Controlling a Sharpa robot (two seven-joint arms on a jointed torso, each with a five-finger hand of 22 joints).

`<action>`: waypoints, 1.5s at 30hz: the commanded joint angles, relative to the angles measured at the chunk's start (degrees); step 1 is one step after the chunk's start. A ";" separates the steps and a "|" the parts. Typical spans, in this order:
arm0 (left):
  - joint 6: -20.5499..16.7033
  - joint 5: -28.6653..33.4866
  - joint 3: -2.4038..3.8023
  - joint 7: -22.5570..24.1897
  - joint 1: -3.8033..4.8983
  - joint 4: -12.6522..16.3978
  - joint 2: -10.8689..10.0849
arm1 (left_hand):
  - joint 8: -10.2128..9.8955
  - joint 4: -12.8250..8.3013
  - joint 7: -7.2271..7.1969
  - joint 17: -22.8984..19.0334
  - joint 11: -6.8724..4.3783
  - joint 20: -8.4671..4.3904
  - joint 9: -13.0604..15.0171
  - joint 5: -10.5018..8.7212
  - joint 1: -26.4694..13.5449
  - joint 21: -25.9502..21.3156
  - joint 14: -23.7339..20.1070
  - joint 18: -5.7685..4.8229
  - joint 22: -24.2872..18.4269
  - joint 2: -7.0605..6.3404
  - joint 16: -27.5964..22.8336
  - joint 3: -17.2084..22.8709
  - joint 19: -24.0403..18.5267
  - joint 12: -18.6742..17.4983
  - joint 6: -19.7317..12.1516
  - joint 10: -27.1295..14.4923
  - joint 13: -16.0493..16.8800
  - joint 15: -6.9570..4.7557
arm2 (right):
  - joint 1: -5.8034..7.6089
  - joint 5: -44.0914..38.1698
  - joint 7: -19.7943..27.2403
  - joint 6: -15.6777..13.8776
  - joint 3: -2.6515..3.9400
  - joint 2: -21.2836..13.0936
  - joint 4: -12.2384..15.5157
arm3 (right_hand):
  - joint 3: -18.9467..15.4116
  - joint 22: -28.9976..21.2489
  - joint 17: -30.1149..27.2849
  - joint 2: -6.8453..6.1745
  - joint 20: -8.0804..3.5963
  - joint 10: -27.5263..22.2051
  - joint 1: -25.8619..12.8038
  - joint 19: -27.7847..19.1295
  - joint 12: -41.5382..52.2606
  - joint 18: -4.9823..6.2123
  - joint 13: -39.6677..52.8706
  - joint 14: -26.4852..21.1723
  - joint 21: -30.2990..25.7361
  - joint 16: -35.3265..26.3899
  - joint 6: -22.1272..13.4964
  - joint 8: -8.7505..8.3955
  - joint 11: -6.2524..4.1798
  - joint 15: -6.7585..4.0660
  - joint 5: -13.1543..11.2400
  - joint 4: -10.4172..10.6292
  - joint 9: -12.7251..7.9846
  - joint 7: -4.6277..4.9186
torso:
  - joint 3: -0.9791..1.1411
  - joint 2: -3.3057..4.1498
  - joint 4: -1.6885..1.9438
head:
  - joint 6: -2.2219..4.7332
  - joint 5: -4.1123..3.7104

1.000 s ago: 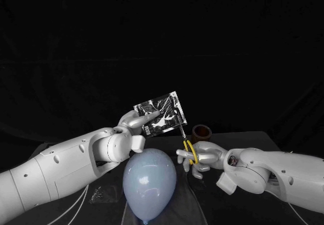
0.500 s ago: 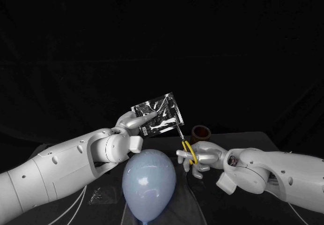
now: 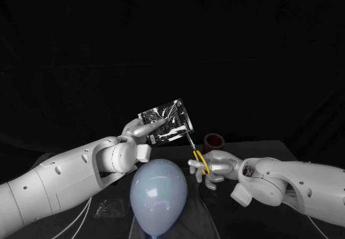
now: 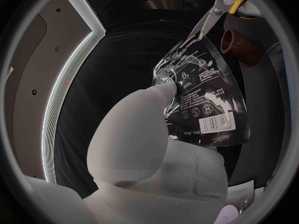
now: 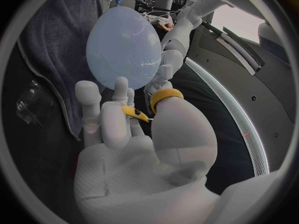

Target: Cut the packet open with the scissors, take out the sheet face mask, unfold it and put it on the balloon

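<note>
My left hand [image 3: 138, 130] pinches the mask packet [image 3: 169, 121] aloft; my right hand [image 3: 212, 167] grips the yellow-handled scissors [image 3: 197, 152], blade tips at its corner.

The left hand [image 3: 140, 130] holds a shiny silver-and-black foil packet [image 3: 169, 121] up above the black surface [image 3: 260, 149], tilted, with fingers across its face. To its right and lower, the right hand [image 3: 212, 167] grips a pair of yellow-handled scissors [image 3: 196, 150] upright, their metal blades reaching the packet's lower right corner. A pale blue oval balloon [image 3: 159, 193] lies near, between the two arms, a brown cylindrical holder [image 3: 214, 142] stands just beyond the right hand, and a crumpled clear plastic scrap [image 3: 107, 206] lies left of the balloon.
</note>
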 commanded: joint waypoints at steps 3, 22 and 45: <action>-0.18 0.21 0.19 1.06 0.02 -0.23 0.14 | 0.20 -0.11 0.42 0.09 -0.10 0.12 4.92 0.18 -0.12 -0.35 0.20 0.87 -0.01 0.61 -0.27 0.38 0.27 -0.13 -0.06 0.34 0.03 0.05 | 0.03 -0.60 0.60 0.02 0.07 0.07 -0.10 | -0.32 0.01 0.02 0.52 0.03 2.16 0.27 0.11 0.08 0.49 0.04 -0.26 -0.02 0.24 -0.26 0.22 -1.56 -0.01 -0.11 0.00 0.07 -0.13 | 0.01 0.06 0.00 | -0.12 -0.01; 0.03 0.17 1.35 0.53 -0.01 -0.71 -0.36 | 0.21 -0.34 0.46 0.13 -0.08 0.10 5.02 0.18 -0.22 -0.35 0.19 0.87 -0.01 0.61 -0.30 0.59 0.27 -0.14 -0.10 0.35 0.03 0.04 | 0.00 -0.78 0.76 -0.26 0.07 -0.12 -0.01 | -0.52 -0.03 -0.02 0.69 0.03 2.21 0.44 0.04 0.12 0.51 0.05 -0.29 -0.12 0.23 -0.19 0.31 -1.58 -0.02 -0.11 0.00 0.11 -0.15 | 0.04 -0.03 0.05 | -0.26 0.05; 0.61 -0.28 1.36 -0.45 0.00 -0.09 -1.15 | 0.25 -0.63 0.50 0.18 -0.06 0.08 5.17 0.18 -0.39 -0.34 0.21 0.87 0.00 0.58 -0.33 0.82 0.30 -0.14 -0.11 0.37 0.03 0.04 | 0.01 -0.88 1.43 -1.16 0.15 -0.53 -0.07 | -1.03 -0.03 -0.01 1.17 0.01 2.30 0.99 -0.02 0.18 0.53 0.08 -0.31 -0.16 0.28 -0.15 0.43 -1.61 -0.05 -0.11 -0.06 0.19 -0.19 | 0.05 -0.02 0.05 | -0.45 -0.04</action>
